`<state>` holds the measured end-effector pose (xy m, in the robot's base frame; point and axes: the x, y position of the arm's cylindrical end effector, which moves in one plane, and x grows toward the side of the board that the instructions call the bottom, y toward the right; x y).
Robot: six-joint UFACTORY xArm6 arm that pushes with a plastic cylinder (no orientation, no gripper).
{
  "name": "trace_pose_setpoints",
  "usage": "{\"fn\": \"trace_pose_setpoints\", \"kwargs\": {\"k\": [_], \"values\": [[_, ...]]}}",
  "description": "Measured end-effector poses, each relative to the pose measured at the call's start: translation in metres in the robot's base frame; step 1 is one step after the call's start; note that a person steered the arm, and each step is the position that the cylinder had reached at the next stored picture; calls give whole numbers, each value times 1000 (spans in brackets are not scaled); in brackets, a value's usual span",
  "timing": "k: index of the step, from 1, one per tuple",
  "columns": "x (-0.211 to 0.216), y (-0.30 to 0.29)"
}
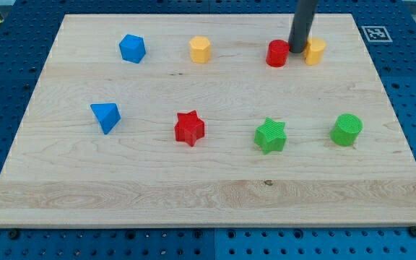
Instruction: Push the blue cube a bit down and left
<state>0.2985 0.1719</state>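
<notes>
The arm carries no jaws at all, only a straight dark rod; so nothing is spread, pressed together or pinched, and the rod holds nothing. My tip (297, 50) stands on the wooden board (215, 202) near the view's top right, in the narrow gap between the red cylinder (277, 53) and a yellow block (314, 51); it is just beside both, and I cannot tell if it really touches either of them.

I take the red cylinder as the landmark for the other places. The blue cube (132, 48) lies far to the view's left of the red cylinder, in about the same row, well apart from my tip; it sits tilted, with one corner turned to the view's bottom. A second yellow block (201, 49) stands between the blue cube and the red cylinder, also in that row. The blue triangular block (106, 116) is farther to the view's left of the red cylinder and lower; the red star (189, 128) is lower and to its left; the green star (271, 136) is almost straight below the red cylinder; the green cylinder (347, 129) is lower and to its right.
</notes>
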Motion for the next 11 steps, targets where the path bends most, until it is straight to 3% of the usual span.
{"fn": "trace_pose_setpoints", "kwargs": {"k": [1, 2, 4, 5, 7, 9, 11], "values": [[3, 35], [5, 32], [-33, -27], [-61, -90], [-68, -214], [-50, -280], [-22, -288]]}}
